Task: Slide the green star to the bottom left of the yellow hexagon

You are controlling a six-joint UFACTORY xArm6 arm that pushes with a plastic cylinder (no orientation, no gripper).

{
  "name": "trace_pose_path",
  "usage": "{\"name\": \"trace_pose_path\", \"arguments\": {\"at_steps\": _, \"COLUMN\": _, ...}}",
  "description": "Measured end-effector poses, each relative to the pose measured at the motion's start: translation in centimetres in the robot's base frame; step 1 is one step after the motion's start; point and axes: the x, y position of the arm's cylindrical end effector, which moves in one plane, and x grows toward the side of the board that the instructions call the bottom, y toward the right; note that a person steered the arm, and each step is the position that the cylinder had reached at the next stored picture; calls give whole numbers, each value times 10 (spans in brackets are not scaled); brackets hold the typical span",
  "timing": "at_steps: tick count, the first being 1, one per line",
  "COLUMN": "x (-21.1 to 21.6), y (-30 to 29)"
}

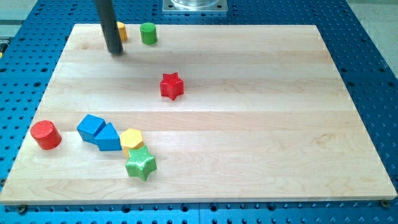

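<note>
The green star (pixel 141 165) touches the yellow hexagon (pixel 131 140) from below, slightly right. My tip (pixel 115 51), bare and grasping nothing, stands far off at top left. A careless push could knock the hexagon into the blue blocks (pixel 99 132).

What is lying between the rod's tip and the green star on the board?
In the camera view, the yellow hexagon lies on the line from my tip down to the green star, touching the star.
</note>
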Motion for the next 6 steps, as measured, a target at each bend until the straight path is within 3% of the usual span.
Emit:
{"name": "trace_pose_path", "arguments": {"at_steps": 1, "x": 86, "y": 13}}
{"name": "trace_pose_path", "arguments": {"at_steps": 3, "x": 206, "y": 136}}
{"name": "trace_pose_path", "arguments": {"at_steps": 4, "x": 263, "y": 138}}
{"name": "trace_pose_path", "arguments": {"at_steps": 6, "x": 287, "y": 35}}
